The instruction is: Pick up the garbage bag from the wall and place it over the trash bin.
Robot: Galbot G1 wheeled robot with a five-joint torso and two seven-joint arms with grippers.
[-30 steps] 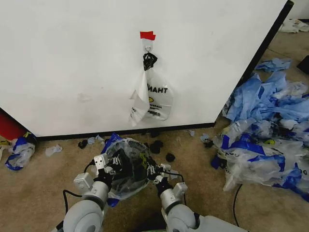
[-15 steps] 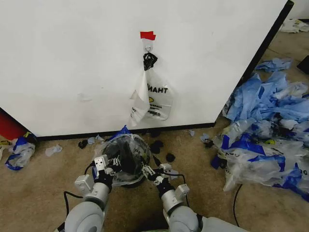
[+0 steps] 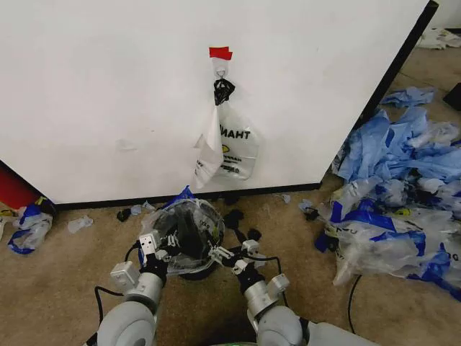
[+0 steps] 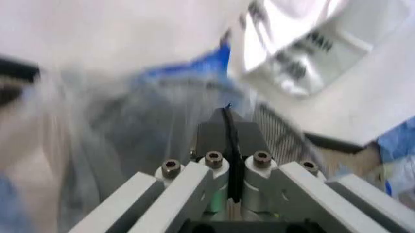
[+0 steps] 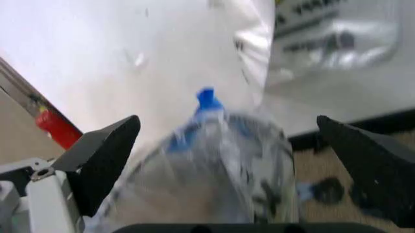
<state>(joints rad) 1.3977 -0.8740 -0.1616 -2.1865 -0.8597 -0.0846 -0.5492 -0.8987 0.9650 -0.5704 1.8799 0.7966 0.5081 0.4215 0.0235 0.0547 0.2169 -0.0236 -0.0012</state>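
Observation:
The garbage bag, see-through with a blue handle sticking up, is draped over the black mesh trash bin on the floor just in front of the wall. My left gripper is at the bin's left rim, shut on the bag's plastic; in the left wrist view its fingers are pressed together, with the film around them and the bin's mesh beside them. My right gripper is at the right rim, open. In the right wrist view its fingers stand wide apart before the bag.
A clear bag with black lettering hangs from the hook under the red tape. A heap of blue and clear bags covers the floor at right. Black scraps lie by the bin, and a small bag lies at left.
The bag, held up between both grippers a second ago, has come down over the bin. The right gripper has let go of it and drawn slightly right.

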